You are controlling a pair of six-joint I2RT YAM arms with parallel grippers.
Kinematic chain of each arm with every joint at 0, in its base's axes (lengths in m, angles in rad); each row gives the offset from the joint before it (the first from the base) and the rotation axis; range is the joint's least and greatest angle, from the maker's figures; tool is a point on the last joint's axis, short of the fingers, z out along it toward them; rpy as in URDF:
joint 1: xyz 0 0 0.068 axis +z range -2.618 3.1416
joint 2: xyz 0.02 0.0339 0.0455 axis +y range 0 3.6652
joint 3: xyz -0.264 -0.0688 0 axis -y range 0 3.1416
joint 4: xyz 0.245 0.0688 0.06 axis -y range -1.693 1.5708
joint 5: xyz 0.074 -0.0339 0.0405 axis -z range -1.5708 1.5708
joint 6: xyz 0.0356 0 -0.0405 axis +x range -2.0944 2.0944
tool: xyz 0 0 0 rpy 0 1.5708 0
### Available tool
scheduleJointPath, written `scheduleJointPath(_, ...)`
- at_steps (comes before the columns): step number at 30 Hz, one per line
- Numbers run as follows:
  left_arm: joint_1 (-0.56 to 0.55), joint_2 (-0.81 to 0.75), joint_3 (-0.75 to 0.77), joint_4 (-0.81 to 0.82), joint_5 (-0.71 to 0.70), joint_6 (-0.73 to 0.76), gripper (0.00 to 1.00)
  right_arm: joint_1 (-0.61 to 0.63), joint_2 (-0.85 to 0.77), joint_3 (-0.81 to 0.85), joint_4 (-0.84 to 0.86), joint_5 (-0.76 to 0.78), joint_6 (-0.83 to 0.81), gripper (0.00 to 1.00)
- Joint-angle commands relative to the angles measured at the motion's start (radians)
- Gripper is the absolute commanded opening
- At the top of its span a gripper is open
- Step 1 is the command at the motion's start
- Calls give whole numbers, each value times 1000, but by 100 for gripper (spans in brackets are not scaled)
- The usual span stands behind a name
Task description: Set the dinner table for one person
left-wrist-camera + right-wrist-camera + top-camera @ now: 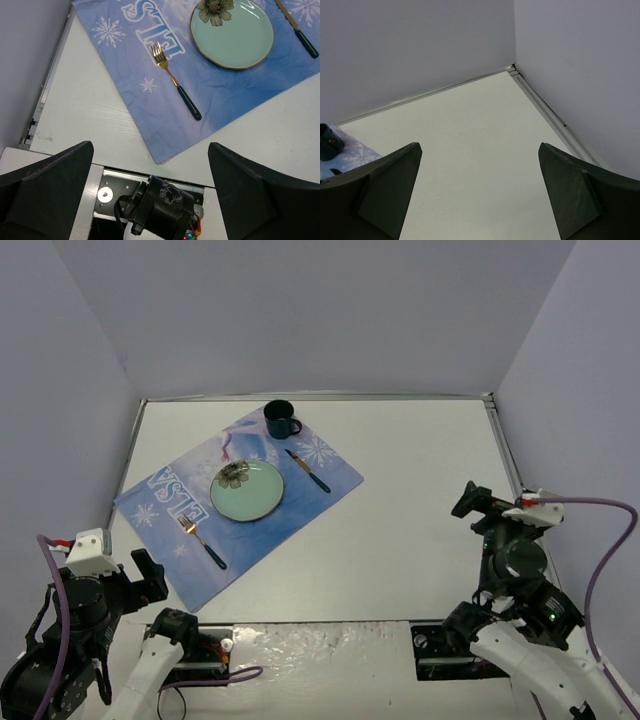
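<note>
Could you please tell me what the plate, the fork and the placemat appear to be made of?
Plate: probably glazed ceramic, glossy mint green with a gold rim.
Fork: gold-toned metal tines, dark green glossy handle, perhaps enamel or plastic.
Placemat: likely thin printed fabric or plastic; creases show.

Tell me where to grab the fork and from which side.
Take the fork by its dark green handle, straight down from above, pinching across its narrow width: it lies flat on the placemat, handle free on all sides, apart from the plate.
</note>
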Motion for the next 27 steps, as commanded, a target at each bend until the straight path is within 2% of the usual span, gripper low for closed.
scheduleJointPath(1,-4,14,-27,64,-14,32,97,-2,185,43,44,101,11,100)
scheduleJointPath(5,-4,5,-37,60,-23,33,97,-2,222,49,62,97,23,100)
scheduleJointPath(27,-4,-15,-52,60,-32,25,97,-3,180,10,91,47,-2,100)
